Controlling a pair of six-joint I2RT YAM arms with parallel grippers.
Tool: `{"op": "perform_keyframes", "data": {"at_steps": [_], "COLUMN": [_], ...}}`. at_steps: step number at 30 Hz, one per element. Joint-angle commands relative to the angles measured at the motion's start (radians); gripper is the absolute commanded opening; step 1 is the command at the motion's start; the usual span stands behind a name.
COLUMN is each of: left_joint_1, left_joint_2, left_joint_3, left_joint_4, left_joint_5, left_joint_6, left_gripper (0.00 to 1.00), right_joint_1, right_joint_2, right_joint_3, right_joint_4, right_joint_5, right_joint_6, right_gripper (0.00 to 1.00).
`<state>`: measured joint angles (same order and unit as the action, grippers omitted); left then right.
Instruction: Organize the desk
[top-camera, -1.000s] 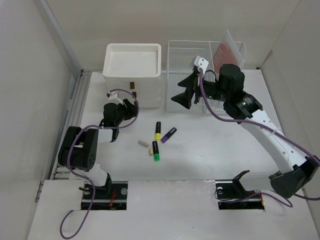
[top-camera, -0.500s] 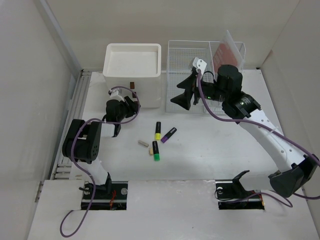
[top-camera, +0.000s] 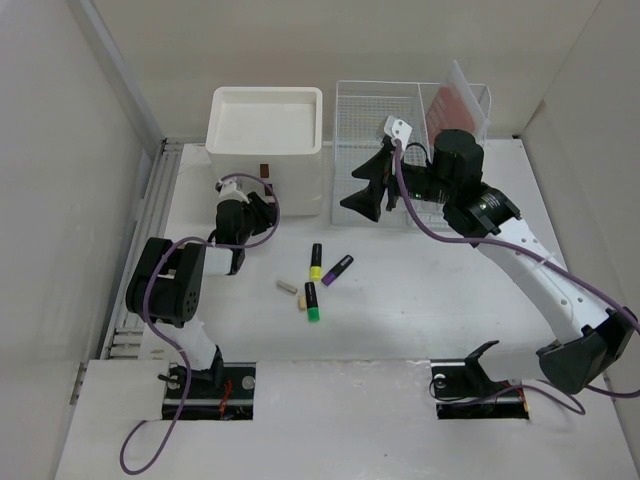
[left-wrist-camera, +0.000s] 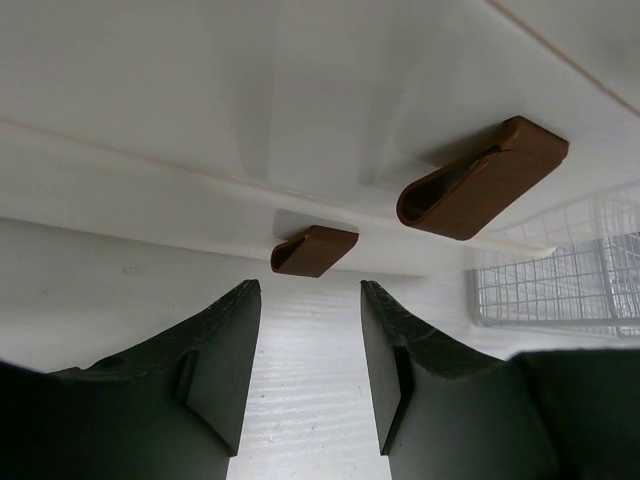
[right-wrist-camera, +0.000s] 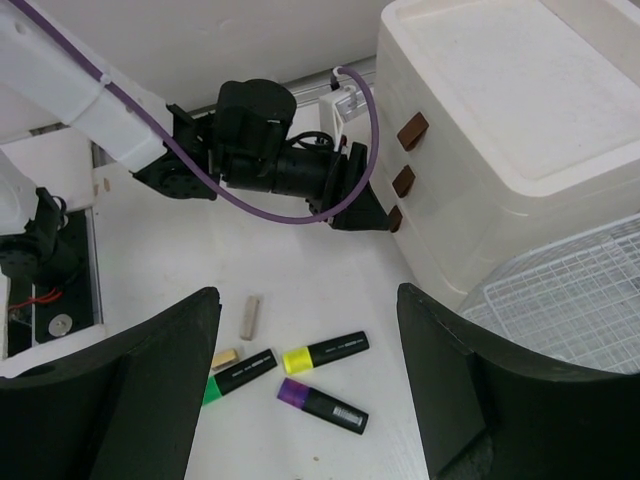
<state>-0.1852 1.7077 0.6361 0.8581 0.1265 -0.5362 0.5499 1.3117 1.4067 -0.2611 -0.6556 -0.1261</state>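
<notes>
Your desk (top-camera: 420, 300) fills the middle of the frame, and little of it is tidied: three markers (top-camera: 316, 262) and small bits (top-camera: 287, 287) lie loose at centre. The left gripper (left-wrist-camera: 306, 300), half-open and empty, faces the box's (top-camera: 266, 140) lowest handle (left-wrist-camera: 314, 250). The right gripper (top-camera: 365, 190) hovers wide and empty.

Desk (top-camera: 430, 300) with markers (top-camera: 316, 260), drawer box (top-camera: 265, 135), rack (top-camera: 372, 118)

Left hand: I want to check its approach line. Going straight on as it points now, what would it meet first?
The left hand, fingers apart, would likely first meet the small brown handle on the drawer box front, centred just beyond its fingertips; depth is hard to judge.
</notes>
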Motion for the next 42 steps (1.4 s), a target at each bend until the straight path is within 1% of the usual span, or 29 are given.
{"op": "perform_keyframes", "data": {"at_steps": [1, 19, 24, 42], "left_joint_1": [-0.008, -0.017, -0.017, -0.017], "left_joint_2": [-0.017, 0.029, 0.038, 0.066], "left_joint_3": [-0.004, 0.033, 0.042, 0.083], "left_joint_4": [0.073, 0.073, 0.073, 0.082], "left_joint_5": [-0.047, -0.047, -0.028, -0.041], "left_joint_6": [-0.005, -0.015, -0.015, -0.005], "left_gripper": [0.41, 0.40, 0.40, 0.39], "right_joint_1": [-0.005, -0.005, -0.005, -0.005], "right_joint_2": [-0.022, -0.022, -0.022, -0.022], "right_joint_3": [0.003, 0.003, 0.003, 0.003], "right_joint_4": [0.049, 0.049, 0.049, 0.049], "right_joint_5": [-0.041, -0.068, -0.068, -0.078], "right_joint_6": [0.011, 0.011, 0.011, 0.011], "right_gripper": [0.77, 0.77, 0.77, 0.77]}}
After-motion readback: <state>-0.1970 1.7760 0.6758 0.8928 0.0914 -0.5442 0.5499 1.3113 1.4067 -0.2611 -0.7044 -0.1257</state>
